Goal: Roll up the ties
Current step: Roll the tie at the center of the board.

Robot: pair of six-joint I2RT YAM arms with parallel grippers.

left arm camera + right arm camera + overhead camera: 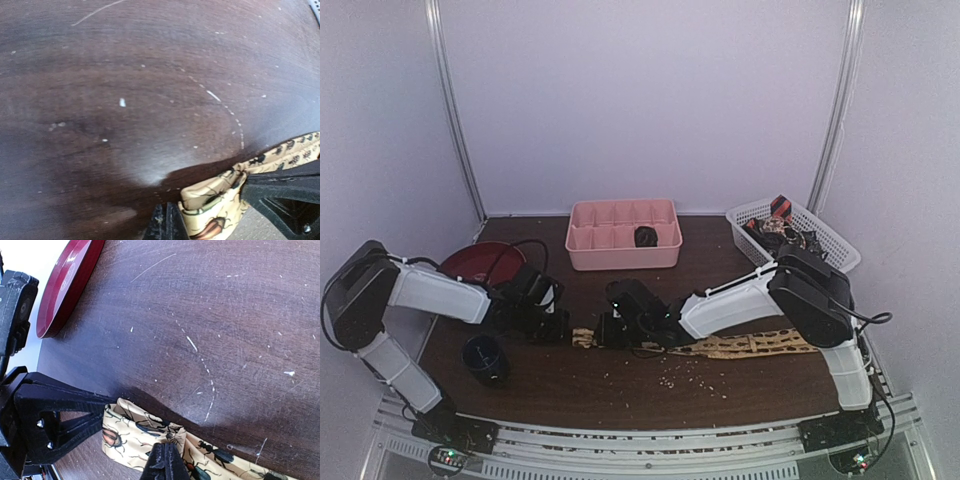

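Observation:
A tan tie [750,345] printed with beetles lies flat across the near table, its left end folded over [130,435]. My right gripper [165,460] is shut, its tips pinching that folded end where the cloth puckers. My left gripper [167,225] is shut with nothing between its fingers, its tips on the wood right beside the fold [215,205]. In the top view both grippers meet at the tie's left end, the left one [560,325] and the right one [605,330]. A dark rolled tie [645,236] sits in a pink tray [582,238]. More patterned ties [782,225] lie in a white basket [835,245].
A red plate [470,262] rests at the back left, also visible in the right wrist view [65,285]. A dark cup [485,358] stands near the left arm. Crumbs [695,375] speckle the wood in front of the tie. White walls enclose the table.

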